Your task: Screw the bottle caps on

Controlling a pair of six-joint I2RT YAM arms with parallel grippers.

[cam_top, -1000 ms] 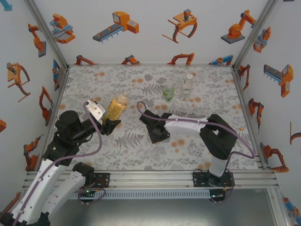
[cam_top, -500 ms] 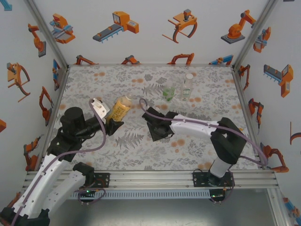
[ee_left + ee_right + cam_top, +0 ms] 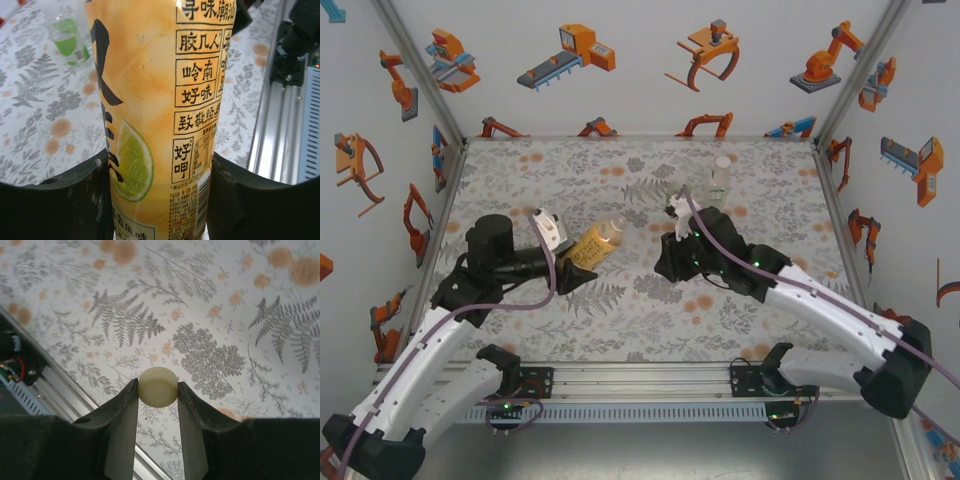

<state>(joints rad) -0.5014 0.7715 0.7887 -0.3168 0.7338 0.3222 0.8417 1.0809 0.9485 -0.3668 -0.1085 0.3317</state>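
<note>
Fingers (image 3: pixel 122 415) clenched on both sides: cap and bottle not yet lined up or mated.
Right gripper (image 3: pixel 667 266) pinches yellowish cap (image 3: pixel 158 386); left gripper (image 3: pixel 576 277) clamps amber bottle (image 3: pixel 599 243). In the last second the bottle has tipped a little further, neck now to 2 o'clock, and the right gripper has swung in at its 3 o'clock, near but apart. Threading looks next. Cap: matte pale round disc. Bottle: cylinder, glossy orange label, lime print. Green bottle (image 3: pixel 67 42) and slim bottle (image 3: pixel 720 180) stand at 12–1 o'clock of mat (image 3: pixel 520 180).
</note>
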